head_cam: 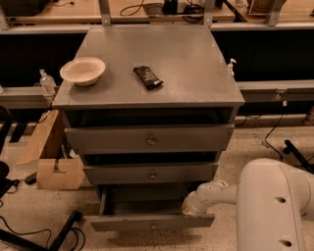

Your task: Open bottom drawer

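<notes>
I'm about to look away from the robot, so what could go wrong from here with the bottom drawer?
The gripper sits at the right end of the bottom drawer, away from its centre, so an off-centre pull may skew and jam it. The drawer stands well out; pulling further might drop it off its runners. A jolt to the cabinet could shift the bowl, which sits near the top's left edge.

A lab: wooden benches (68, 11) with cables (133, 8), cardboard box (58, 172), gripper (189, 210) at the bottom drawer's (147, 223) right end.
</notes>
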Controlling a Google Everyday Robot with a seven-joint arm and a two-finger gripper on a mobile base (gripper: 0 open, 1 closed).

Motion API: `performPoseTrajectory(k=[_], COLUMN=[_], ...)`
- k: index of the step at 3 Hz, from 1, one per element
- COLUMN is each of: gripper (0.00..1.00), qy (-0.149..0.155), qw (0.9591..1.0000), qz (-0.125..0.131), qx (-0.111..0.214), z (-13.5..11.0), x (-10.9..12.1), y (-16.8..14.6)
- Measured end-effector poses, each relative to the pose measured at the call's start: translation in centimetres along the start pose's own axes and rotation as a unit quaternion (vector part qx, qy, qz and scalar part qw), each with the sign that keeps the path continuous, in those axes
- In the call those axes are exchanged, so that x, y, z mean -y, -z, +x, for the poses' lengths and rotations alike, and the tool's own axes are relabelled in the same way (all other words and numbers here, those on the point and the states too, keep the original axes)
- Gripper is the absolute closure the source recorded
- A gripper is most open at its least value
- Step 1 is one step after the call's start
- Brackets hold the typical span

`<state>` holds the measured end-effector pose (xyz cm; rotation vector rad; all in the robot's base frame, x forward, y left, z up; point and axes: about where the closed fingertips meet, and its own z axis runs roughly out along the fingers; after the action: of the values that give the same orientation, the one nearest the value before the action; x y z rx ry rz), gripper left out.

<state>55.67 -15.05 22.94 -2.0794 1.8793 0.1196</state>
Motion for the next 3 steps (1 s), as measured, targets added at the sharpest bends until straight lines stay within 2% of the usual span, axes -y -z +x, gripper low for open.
performPoseTrajectory(k=[1, 3], gripper=[1.0, 1.0], qy=[0.047, 0.047], qw=[0.9979, 0.9979], qz=[0.037, 0.037], qx=[0.025, 0.025], z=[0.28, 0.29], x=[7.73, 7.68], y=[-3.47, -3.46])
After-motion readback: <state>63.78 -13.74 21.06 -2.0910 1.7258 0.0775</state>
